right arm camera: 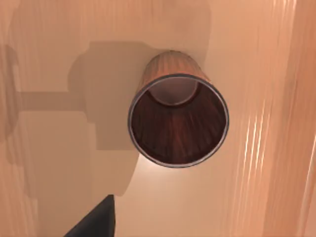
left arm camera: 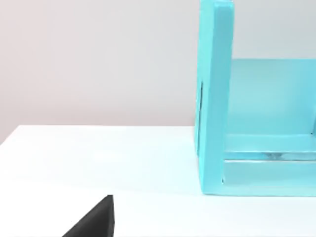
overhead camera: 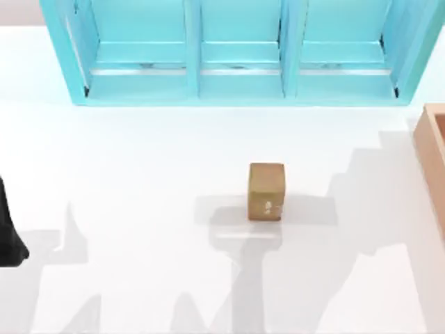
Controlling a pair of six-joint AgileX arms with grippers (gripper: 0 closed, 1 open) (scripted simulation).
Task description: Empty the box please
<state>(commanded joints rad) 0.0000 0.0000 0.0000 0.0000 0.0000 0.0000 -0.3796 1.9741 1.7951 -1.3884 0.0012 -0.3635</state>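
Overhead, tan box (overhead camera: pixel 432 163) at the table's (overhead camera: pixel 125 174) right edge, cut off by the frame, one thick wall and a corner showing. Inside it, seen from the right wrist: a dark wood-grained cup (right arm camera: pixel 177 121) with a grey rim, standing upright on the box floor (right arm camera: pixel 59 163), mouth open toward the camera, near one wall. Right hand apparently above the cup; spread of its fingers impossible to tell. Left arm (overhead camera: pixel 8 233) parked at the table's left edge; hand state likewise impossible to tell. Small brown cube (overhead camera: pixel 266 191) with a pale mark near the table's middle, well apart from the box. Turquoise shelf unit (overhead camera: pixel 240 52) along the far side.
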